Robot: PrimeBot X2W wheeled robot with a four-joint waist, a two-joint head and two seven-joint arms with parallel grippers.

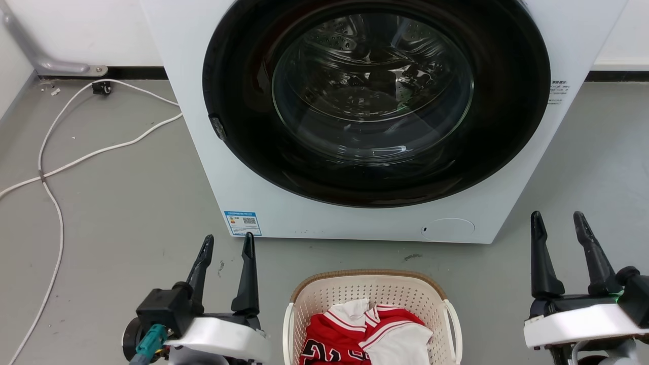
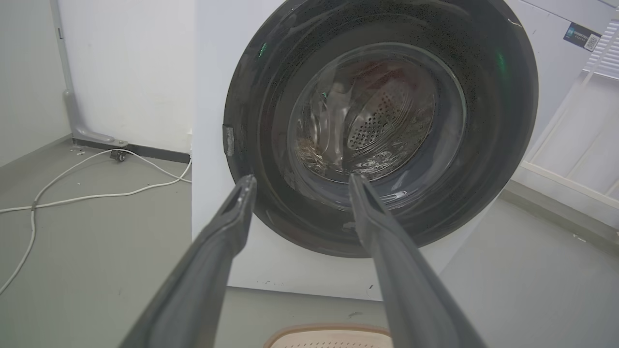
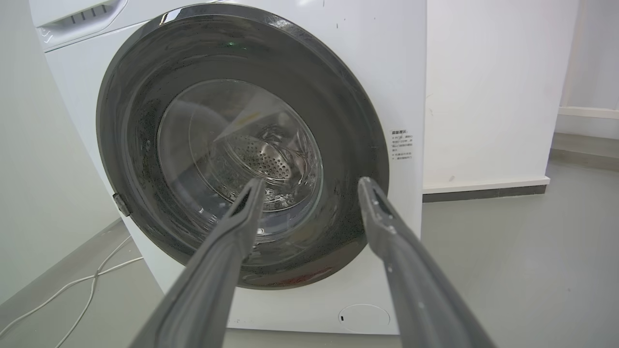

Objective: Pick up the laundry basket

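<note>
Head view. Basket sits on the floor at bottom centre of frame, cut off by the lower edge. It is just in front of the washer, with a strip of floor between them. Brown rim, white handle on each side. Inside I see a red jersey with white trim and a white cloth bunched over it.

Left pincer at lower left, fingers pointing up the frame, spread and holding nothing: released. It stands beside the basket's left side, apart from it. Right pincer at lower right, also spread and released, further out from the basket's right handle.

Washer takes the upper centre. Its round dark door is closed, drum visible through the glass. Blue-and-white sticker at the washer's lower left. White cable loops over the floor at left.

Left wrist view: the fingers frame the door, and the basket rim shows at the bottom edge between them. Right wrist view: fingers apart, door behind them, bare floor at right.
</note>
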